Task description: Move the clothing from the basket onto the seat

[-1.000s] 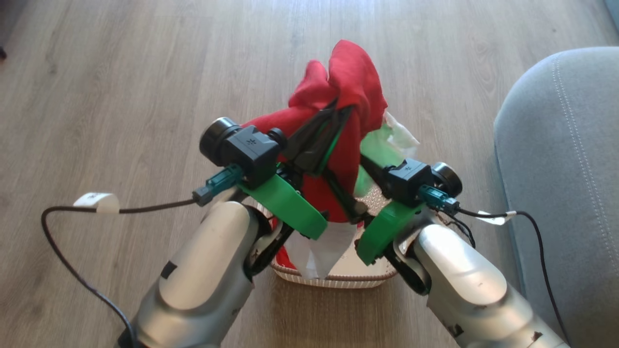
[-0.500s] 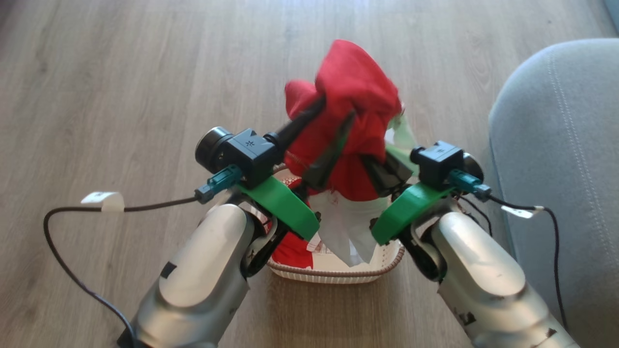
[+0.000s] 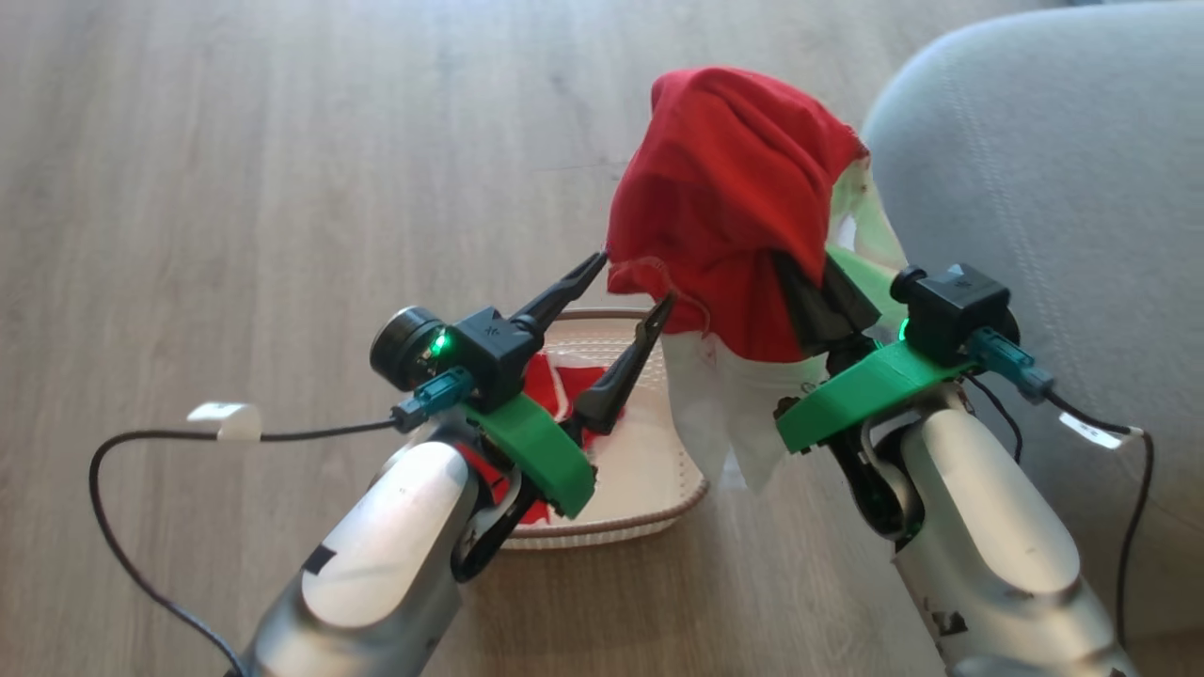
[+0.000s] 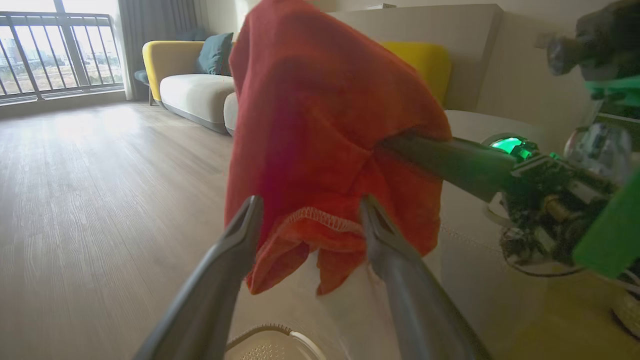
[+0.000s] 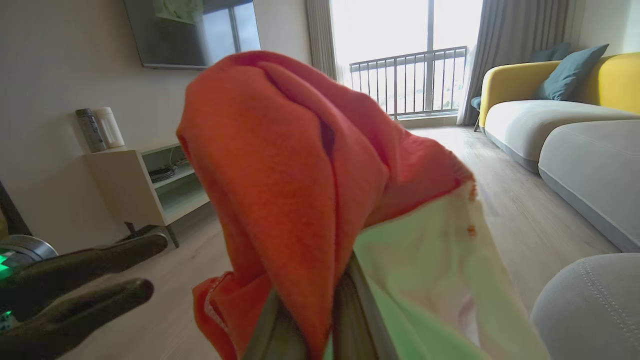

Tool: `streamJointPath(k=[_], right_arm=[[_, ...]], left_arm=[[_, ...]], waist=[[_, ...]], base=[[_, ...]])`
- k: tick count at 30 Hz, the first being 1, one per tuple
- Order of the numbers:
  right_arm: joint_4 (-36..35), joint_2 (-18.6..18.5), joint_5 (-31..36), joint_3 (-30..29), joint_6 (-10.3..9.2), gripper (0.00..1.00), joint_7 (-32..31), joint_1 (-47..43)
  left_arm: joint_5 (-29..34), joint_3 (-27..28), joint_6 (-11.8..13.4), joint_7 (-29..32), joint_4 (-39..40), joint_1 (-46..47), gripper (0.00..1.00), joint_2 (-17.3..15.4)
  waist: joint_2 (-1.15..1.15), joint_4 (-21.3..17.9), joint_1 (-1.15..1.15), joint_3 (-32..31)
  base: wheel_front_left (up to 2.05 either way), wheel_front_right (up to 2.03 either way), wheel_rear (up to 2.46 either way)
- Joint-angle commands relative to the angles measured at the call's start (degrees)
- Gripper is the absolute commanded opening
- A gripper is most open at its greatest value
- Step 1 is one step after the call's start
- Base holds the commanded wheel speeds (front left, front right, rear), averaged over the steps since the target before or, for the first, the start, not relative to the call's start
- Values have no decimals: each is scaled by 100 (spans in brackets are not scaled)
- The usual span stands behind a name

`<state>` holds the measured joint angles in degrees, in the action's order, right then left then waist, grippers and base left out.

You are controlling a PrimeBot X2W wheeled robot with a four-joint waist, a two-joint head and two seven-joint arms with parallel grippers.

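A red garment with white lining (image 3: 729,188) hangs in the air above the floor between the basket and the seat, draped over my right gripper (image 3: 811,299), which is shut on it. The right wrist view has the cloth (image 5: 300,175) pinched between the closed fingers (image 5: 280,330). My left gripper (image 3: 630,284) stands open just left of the garment's hem, fingertips (image 4: 250,212) on either side of the hem (image 4: 320,225) without pinching it. The cream basket (image 3: 673,503) sits below with more red clothing (image 3: 555,385) inside. The grey seat (image 3: 1035,169) is at the right.
Wooden floor (image 3: 235,188) spreads left and ahead. Cables trail from both wrists (image 3: 141,442). A yellow-backed sofa (image 5: 540,115) and a low shelf unit (image 5: 150,185) stand farther off in the room.
My left gripper has opened and let go of the garment. The right gripper has shut on it and carried it rightward toward the seat. The head camera has turned right.
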<state>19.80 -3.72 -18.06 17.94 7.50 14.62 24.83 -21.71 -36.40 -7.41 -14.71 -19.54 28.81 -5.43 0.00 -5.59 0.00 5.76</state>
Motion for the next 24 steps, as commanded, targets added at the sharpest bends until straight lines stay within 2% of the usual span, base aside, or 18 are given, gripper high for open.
streamJointPath(k=[1,18,22,24], right_arm=[[-246,84,33,56,-1,0,38,55],[-833,84,69,-245,-1,0,38,-399],[-923,84,84,-336,-1,0,38,-488],[-1085,84,107,-567,-1,0,38,-621]], left_arm=[[-22,196,-8,-29,204,123,100,-98],[45,481,-8,-29,492,-288,100,-124],[66,518,-8,-29,527,-328,100,-131],[82,454,-8,-29,556,-295,100,-128]], waist=[[0,-219,0,8],[0,-2155,0,-123],[0,-2427,0,-129],[0,-2536,0,-45]], base=[[0,0,0],[0,0,0],[0,0,0],[0,0,0]])
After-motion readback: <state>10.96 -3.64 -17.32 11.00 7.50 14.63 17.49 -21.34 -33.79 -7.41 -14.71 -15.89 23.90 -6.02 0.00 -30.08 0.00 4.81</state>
